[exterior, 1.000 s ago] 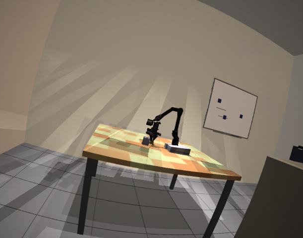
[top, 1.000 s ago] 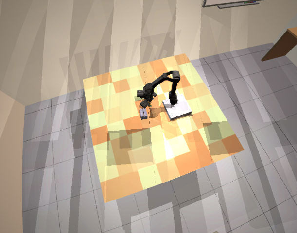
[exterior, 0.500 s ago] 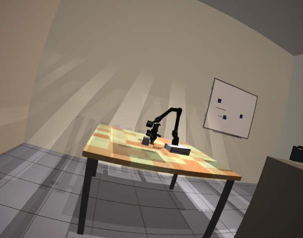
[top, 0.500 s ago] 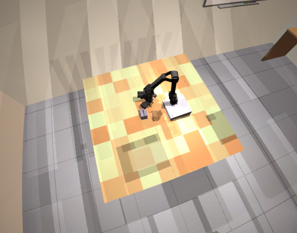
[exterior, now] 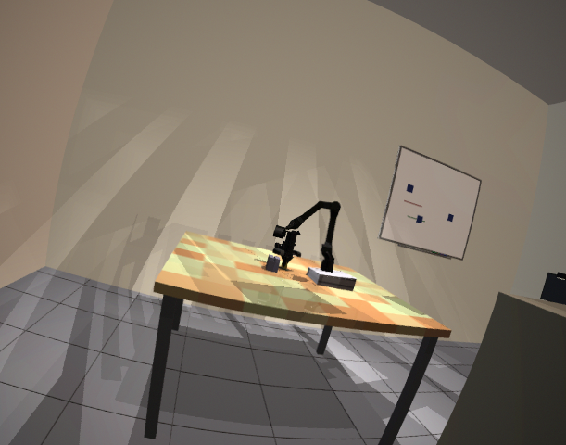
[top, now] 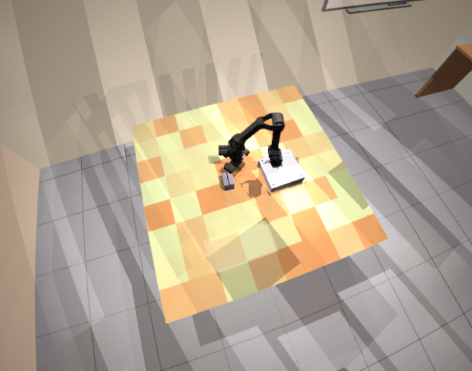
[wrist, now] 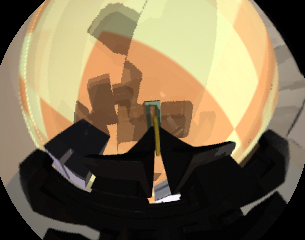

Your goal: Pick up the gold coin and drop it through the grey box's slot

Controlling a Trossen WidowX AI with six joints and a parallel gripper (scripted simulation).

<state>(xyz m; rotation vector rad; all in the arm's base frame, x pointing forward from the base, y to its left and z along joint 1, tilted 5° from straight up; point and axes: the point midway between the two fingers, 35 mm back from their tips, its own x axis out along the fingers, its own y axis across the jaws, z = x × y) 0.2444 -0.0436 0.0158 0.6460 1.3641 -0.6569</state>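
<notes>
Coin [wrist: 157, 135]: thin gold disc, seen edge-on, upright. Holder [wrist: 153, 106]: small, shallow, dark green, rectangular. Claw [top: 236, 168] [exterior: 285, 266] [wrist: 155, 128]: black, tapered wedge fingers, pinched shut on the coin. The coin lies between the fingertips, part of it showing past them; the claw points down at the holder, low over the counter [top: 267, 255] [exterior: 292, 306] [wrist: 192, 45]. Whether the coin touches the holder, cannot tell.

Other things, placed by the box: box [top: 228, 182] [exterior: 272, 263] [wrist: 77, 150] is grey, blocky, a dark slot line across its lid. Claw is just beside the box. Arm base [top: 286, 177] [exterior: 337, 279] is a flat white slab, apart from the box, on the claw's other side. Counter under the box has orange and pale yellow-green checks, with shadows across it. Nothing visible stands between claw and box.
</notes>
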